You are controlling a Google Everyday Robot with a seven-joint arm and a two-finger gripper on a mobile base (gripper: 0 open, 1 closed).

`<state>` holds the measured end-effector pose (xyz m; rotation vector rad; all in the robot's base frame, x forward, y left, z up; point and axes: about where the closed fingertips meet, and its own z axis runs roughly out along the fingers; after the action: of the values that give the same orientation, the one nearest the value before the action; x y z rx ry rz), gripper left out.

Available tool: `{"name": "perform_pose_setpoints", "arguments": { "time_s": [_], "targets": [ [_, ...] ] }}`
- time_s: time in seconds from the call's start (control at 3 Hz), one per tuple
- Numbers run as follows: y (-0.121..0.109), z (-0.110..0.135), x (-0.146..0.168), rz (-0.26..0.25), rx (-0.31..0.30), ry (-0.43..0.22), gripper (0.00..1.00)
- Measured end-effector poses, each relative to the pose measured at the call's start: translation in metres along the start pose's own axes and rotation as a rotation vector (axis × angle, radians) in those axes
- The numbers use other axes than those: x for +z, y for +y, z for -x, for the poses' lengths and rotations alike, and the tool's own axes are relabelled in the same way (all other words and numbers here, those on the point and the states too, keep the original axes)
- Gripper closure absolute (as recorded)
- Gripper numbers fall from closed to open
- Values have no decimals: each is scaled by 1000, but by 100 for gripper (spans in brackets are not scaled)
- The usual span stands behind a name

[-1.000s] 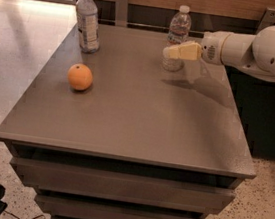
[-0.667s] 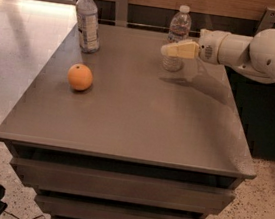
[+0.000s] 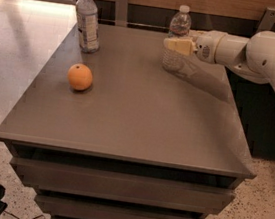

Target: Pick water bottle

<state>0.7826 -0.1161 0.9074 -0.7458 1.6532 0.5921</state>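
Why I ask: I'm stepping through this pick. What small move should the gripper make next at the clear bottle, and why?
Closing on the bottle, then probably a short, straight lift, once the grip is sure. The gripper sits across the middle of the water bottle, which stands upright on the table near its far edge. Whether it already grips the bottle cannot be told, so I would keep the lift small.

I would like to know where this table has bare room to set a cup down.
The front stretch of the table, nearer than the orange, is bare from edge to edge. The back middle, between the labelled bottle and the water bottle, is also free. The back right is crowded: the tool sits at the water bottle there.
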Motion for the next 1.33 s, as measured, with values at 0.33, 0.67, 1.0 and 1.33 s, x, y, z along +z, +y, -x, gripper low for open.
{"name": "perform_pose_setpoints", "arguments": {
  "time_s": [0.33,0.67,1.0,1.33],
  "targets": [
    [2,0,3,5,0,0,61],
    [4,-1,5,9,1,0,85],
    [6,-1,8,14,1,1,100],
    [6,-1,8,14,1,1,100]
  ]
}}
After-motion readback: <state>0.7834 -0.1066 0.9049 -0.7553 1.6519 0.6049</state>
